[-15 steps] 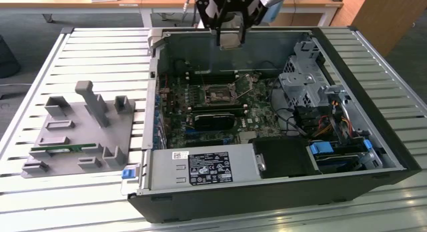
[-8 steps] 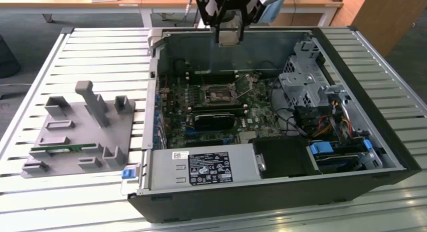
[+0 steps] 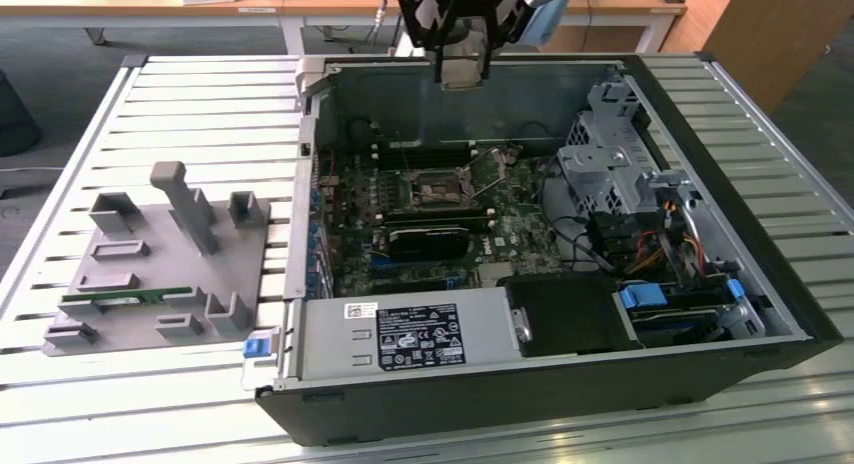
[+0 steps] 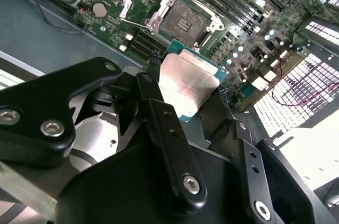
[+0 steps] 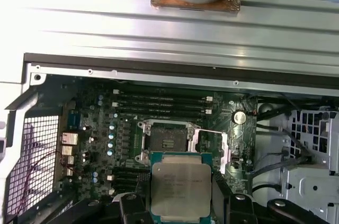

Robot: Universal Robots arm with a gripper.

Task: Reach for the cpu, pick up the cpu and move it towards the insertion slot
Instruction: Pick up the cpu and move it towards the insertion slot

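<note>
1. Hand (image 4: 193, 83) is clamping the cpu (image 4: 188, 83) by its edges; black fingers (image 4: 159, 113) are sitting on opposite sides of the chip in both wrist views.
2. Cpu (image 5: 180, 187) is showing its silver lid with a green rim, held flat and clear of the board.
3. Insertion slot (image 5: 167, 142) is sitting open on the motherboard (image 5: 106, 139), its metal frame lying swung aside; in the first wrist view the cpu is hanging just beside it, not yet over it.
4. In the exterior view, the hand (image 3: 461, 79) is hovering over the far wall of the open computer case (image 3: 534, 404), with the insertion slot (image 3: 438, 192) lower in the case.
5. Case is lying on a slatted metal worktop (image 3: 200, 114); a grey fixture block (image 3: 160, 274) is sitting towards the exterior view's left.
</note>
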